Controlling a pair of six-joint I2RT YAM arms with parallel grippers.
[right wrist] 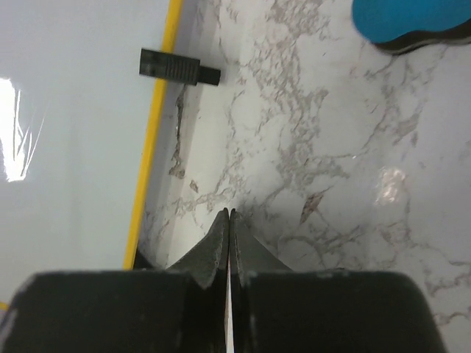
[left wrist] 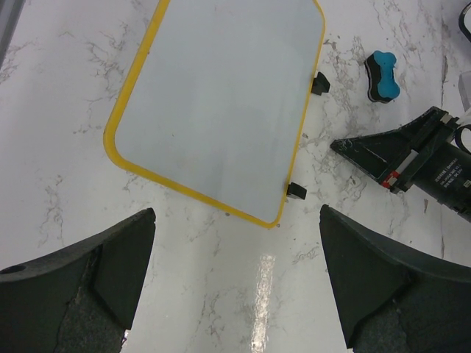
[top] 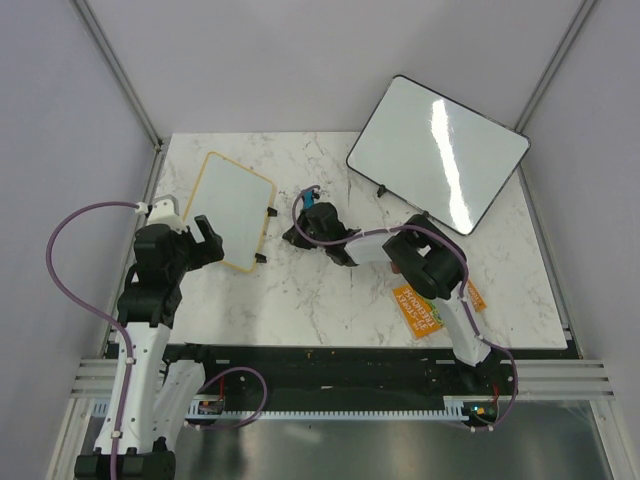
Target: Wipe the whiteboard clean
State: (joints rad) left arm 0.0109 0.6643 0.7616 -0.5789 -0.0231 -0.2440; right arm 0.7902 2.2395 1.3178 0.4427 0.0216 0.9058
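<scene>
Yellow-framed whiteboard [top: 232, 210] lies on the desk [top: 330, 300] toward nine o'clock, its face plain white. Left tool [top: 205, 238] gapes wide at its six o'clock edge. Right tool [right wrist: 229, 215] is pinched closed, holding nothing, at its three o'clock side.

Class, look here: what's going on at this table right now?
Two robot arms sit at a marble table. The yellow-framed whiteboard looks clean. The blue eraser lies on the table beside it, held by neither arm. The left gripper hangs open near the board; the right gripper is shut, empty.
</scene>
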